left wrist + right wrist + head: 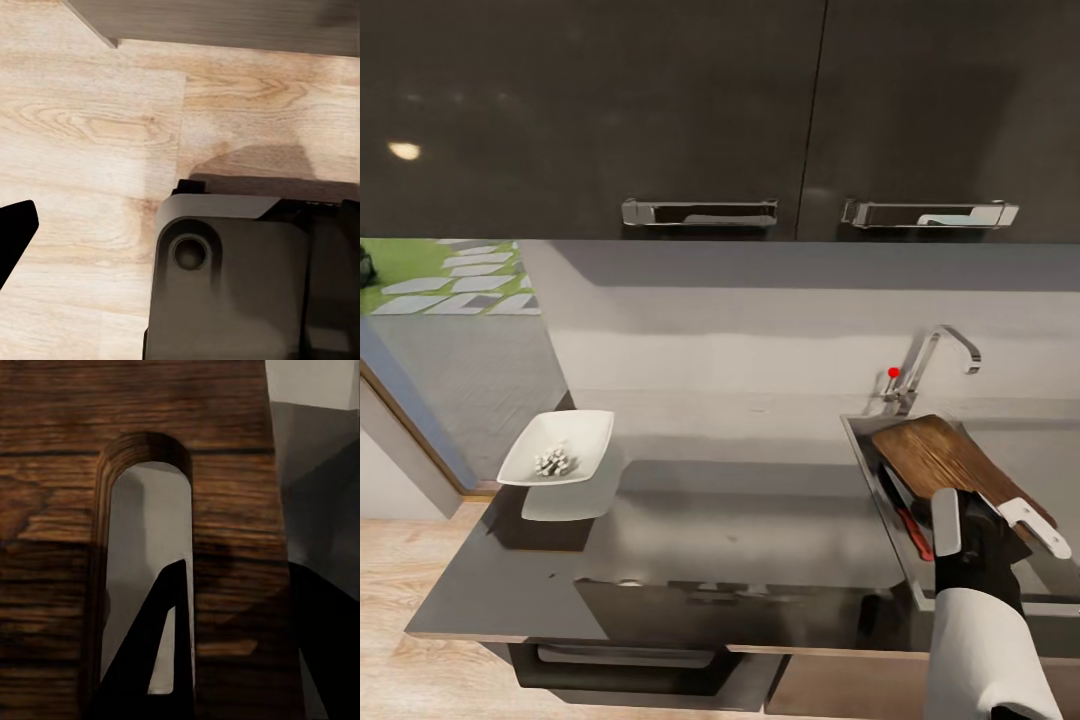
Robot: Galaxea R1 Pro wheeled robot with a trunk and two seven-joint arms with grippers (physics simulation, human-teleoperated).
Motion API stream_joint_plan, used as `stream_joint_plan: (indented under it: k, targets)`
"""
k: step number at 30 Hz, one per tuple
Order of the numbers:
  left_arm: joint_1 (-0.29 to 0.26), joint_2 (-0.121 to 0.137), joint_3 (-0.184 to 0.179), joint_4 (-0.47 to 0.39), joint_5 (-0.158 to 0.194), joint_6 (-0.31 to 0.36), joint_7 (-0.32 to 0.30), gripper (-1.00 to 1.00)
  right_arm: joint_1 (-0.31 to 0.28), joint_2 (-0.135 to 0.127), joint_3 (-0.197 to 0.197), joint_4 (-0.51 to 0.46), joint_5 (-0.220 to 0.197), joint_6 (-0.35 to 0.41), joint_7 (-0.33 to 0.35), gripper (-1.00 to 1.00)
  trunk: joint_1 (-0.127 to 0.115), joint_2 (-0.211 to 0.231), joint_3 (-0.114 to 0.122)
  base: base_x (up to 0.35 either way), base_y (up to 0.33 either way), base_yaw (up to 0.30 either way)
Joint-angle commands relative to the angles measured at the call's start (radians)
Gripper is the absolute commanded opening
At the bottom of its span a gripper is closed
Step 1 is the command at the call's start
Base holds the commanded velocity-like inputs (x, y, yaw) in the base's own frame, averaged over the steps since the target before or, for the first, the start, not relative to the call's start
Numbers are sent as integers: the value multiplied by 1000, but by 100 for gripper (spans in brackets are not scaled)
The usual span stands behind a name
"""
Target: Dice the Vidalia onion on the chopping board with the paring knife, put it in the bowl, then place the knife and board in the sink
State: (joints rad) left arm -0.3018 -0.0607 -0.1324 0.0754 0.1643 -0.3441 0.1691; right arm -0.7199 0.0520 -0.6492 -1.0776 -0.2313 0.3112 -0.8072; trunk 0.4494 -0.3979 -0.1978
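The chopping board [935, 455] leans tilted in the sink [860, 440], just ahead of the right tool [1000, 520]. One dark finger [161, 645] pokes through the board's handle slot, apparently to steer it down; whether the tool grips it I cannot tell. Well off to its left, the bowl [560, 450] on the table [760, 520] holds pale pieces, probably diced onion.

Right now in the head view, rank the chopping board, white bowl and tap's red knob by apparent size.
1. chopping board, though it lies nearer the camera and is partly hidden by the right gripper
2. white bowl, close behind
3. red knob
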Motion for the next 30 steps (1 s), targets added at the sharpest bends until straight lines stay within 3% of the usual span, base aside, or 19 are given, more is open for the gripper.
stream_joint_plan:
  k: [1,8,14,30]
  targets:
    - [-2,-1,-9,4,9,-6,1,100,-1,0,-1,-1,-12,6,-15,-100,1,-2,-2,0,-52,0]
    - [-2,-1,-9,4,9,-4,-1,100,-1,2,0,27,-29,5,-52,-100,1,-2,-2,0,-36,0]
    - [-2,-11,-9,4,9,-4,0,100,-3,4,6,86,-73,-48,-70,-100,1,-2,-2,0,-1,0]
    - [-2,-13,-9,4,9,17,-1,100,-4,6,10,110,-101,-84,-75,-100,1,-2,-2,25,-38,0]
